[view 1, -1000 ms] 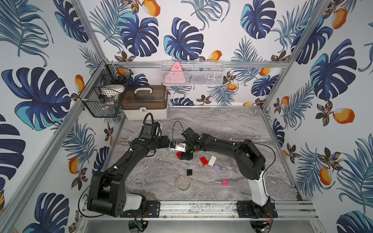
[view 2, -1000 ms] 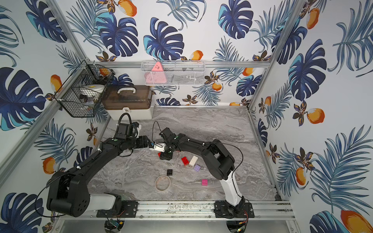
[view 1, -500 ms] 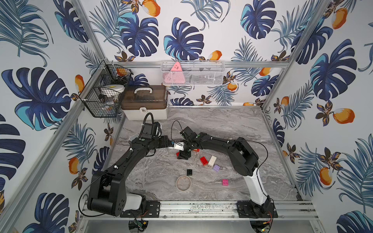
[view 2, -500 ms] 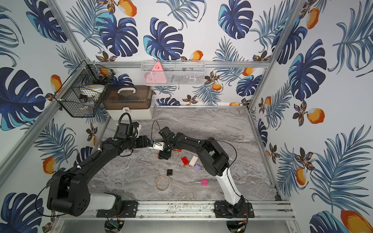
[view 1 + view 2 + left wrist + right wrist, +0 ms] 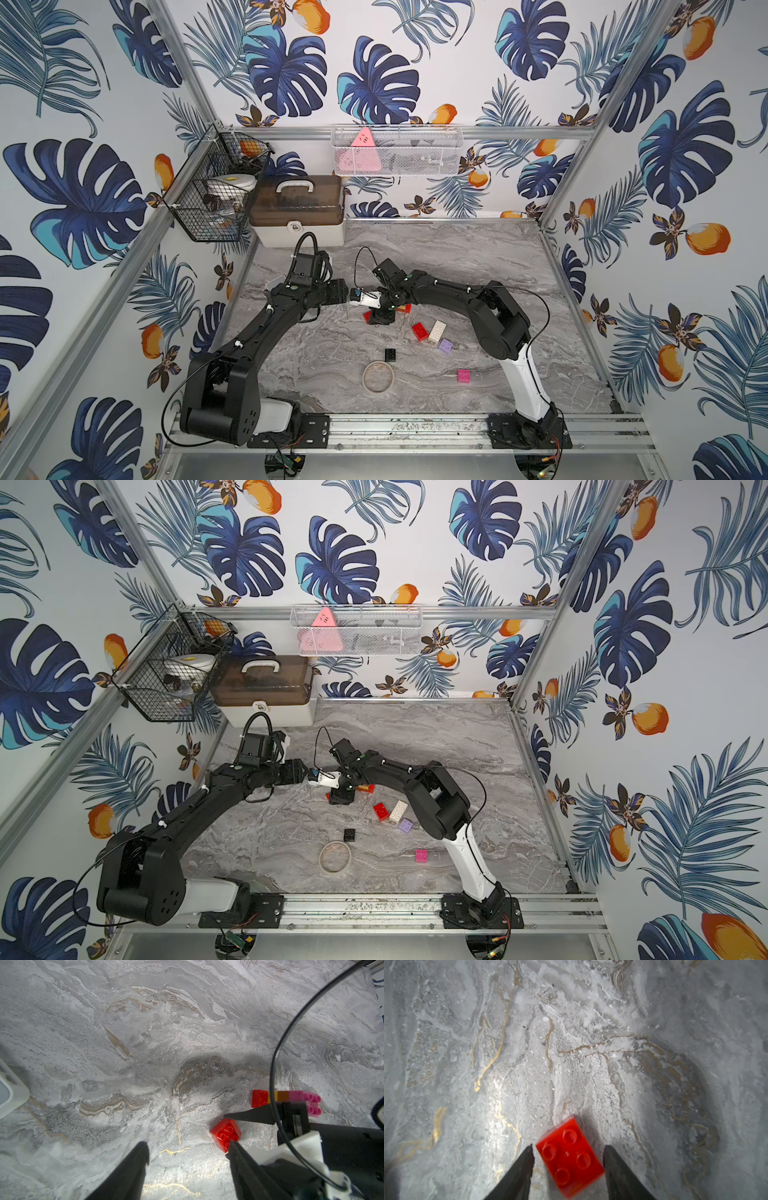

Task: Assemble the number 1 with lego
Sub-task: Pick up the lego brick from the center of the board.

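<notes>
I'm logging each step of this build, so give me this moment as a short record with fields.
left claw: open, empty
right claw: open, astride the small red brick
small red brick: on the table, studs up
joined bricks: red, yellow, orange, pink in a row, lying on the table
loose bricks: second red brick, white brick, lilac brick, black brick, pink brick
ring: near the black brick, untouched
</notes>
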Robot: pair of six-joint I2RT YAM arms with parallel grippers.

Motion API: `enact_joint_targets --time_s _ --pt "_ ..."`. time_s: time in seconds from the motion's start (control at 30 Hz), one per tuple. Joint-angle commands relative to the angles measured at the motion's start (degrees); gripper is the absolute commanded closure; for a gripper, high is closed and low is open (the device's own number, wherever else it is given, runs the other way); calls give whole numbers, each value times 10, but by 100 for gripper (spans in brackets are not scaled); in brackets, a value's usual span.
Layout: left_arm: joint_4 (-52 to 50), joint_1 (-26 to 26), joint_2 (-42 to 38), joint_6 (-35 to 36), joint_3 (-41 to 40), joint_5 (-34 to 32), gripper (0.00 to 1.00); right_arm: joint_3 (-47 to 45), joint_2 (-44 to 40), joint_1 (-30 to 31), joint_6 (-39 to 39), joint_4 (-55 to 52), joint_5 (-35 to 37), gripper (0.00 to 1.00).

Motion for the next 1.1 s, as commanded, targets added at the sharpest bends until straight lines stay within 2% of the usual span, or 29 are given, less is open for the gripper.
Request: enact_joint_targets --time_s 0.0,0.27,0.43,0.6,0.83,0.93,1.07 --pt "-2 1 1 8 5 2 33 2 2 1 6 -13 -17 56" --pt "-4 3 1 4 6 1 33 -25 -18 1 27 9 -25 59" --pt "-5 3 3 4 6 3 33 -30 -17 1 46 26 -22 46" --pt "-5 3 1 4 5 0 33 -36 -13 1 60 50 -17 44" --pt "-6 3 4 3 6 2 33 -39 -7 1 75 70 -16 50" --pt "-6 4 5 4 7 3 33 -40 -6 1 77 67 -18 58" --pt "-7 4 5 5 8 4 33 -47 -11 2 81 73 -20 62"
